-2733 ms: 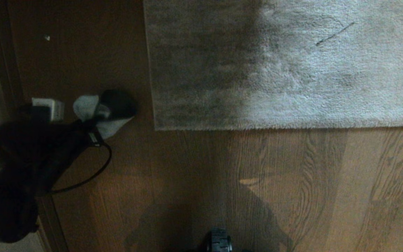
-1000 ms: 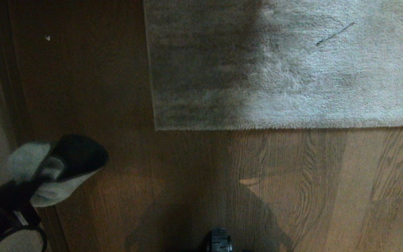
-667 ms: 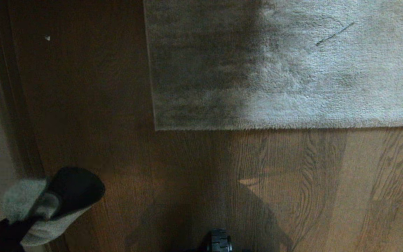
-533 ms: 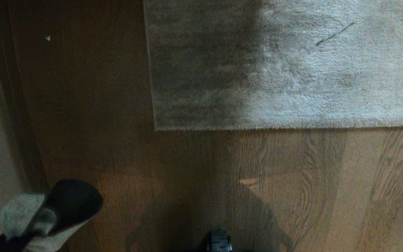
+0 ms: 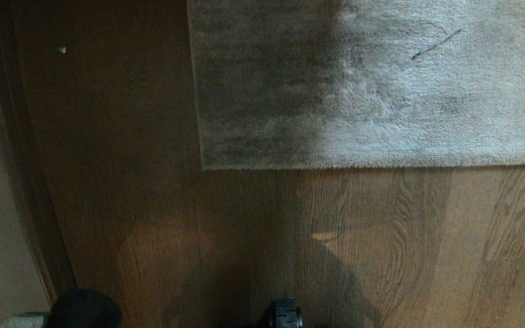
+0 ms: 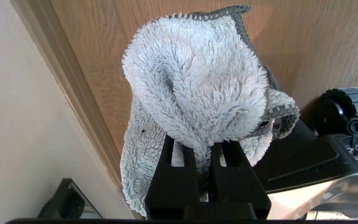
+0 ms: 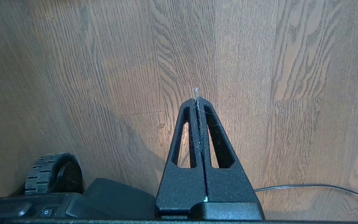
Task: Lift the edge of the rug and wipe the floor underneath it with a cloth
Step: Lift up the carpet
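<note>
The left tool (image 6: 202, 146) is clenched on the cloth (image 6: 197, 90), a fluffy pale grey-white rag with a darker stitched border that bunches up past the fingertips and droops down one side of the fingers. In the head view this tool (image 5: 82, 310) shows only as a dark rounded shape at about 7 o'clock, at the very bottom edge, with a sliver of the cloth (image 5: 21, 320) just beside it. Behind the cloth in the left wrist view runs a wooden baseboard strip (image 6: 70, 81) along a pale wall (image 6: 14, 109).

The rug edge (image 5: 358, 166) lies flat on the floor (image 5: 153, 182), its straight border crossing the head view toward 3 o'clock and its square corner (image 5: 203, 167) sitting a little left of centre (the left part of the rug is in deep shadow). The rug fills the area from 12 to 2 o'clock. The cloth is well apart from the rug corner.

The right tool (image 7: 196, 101) hangs over bare wood-grain planks, its fingers pressed together and grasping nothing, with a few pale fibres caught at the tips. A black wheel (image 7: 54, 172) of the base shows near it, and a thin dark cable (image 7: 315, 186) lies on the floor.
</note>
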Motion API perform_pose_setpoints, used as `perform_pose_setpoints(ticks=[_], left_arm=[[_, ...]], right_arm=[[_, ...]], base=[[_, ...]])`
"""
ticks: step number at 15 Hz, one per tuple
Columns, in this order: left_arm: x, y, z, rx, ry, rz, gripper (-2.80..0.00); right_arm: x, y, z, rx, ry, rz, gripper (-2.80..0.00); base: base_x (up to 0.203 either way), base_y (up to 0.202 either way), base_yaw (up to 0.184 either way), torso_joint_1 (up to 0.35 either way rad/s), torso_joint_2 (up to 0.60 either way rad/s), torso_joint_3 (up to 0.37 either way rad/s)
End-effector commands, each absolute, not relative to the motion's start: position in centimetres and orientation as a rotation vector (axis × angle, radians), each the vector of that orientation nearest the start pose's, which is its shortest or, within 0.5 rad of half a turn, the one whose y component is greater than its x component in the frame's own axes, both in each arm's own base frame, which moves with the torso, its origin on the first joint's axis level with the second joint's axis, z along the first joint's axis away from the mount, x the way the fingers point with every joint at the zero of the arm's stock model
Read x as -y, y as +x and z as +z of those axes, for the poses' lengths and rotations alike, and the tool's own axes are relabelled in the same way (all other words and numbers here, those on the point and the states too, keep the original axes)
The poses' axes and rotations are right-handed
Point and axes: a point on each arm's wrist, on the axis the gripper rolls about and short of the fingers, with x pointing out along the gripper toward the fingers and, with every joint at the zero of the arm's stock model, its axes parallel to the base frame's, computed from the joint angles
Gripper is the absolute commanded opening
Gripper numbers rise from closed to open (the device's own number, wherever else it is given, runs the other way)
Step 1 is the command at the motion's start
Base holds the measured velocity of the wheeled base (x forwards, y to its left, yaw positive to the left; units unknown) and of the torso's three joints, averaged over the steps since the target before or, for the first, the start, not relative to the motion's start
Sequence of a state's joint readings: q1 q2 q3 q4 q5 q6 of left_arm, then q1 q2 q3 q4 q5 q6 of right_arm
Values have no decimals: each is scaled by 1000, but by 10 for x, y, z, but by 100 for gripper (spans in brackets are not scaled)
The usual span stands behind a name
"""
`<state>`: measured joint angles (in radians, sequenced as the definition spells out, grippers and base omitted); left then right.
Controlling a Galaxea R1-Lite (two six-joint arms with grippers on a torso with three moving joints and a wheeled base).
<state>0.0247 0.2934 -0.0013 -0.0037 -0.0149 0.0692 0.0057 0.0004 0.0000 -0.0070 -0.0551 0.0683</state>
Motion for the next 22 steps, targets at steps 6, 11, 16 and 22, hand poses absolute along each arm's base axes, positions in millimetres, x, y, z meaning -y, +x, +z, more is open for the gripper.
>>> perform_pose_setpoints(ticks=[6,11,16,22], left_arm=[[0,-5,79,-232,61,8,-280],[0,-5,79,-232,59,9,-280],[0,-5,79,-229,59,7,-280],[0,-17,77,-84,63,-22,-280]], right_arm=[[1,-23,76,9,69,-49,-280],[1,-23,76,9,69,-49,-280],[1,-23,76,9,69,-49,-280],[1,-23,76,9,69,-49,-280]], base=[[0,0,0,0,0,0],[0,0,0,0,0,0],[0,0,0,0,0,0],[0,0,0,0,0,0]])
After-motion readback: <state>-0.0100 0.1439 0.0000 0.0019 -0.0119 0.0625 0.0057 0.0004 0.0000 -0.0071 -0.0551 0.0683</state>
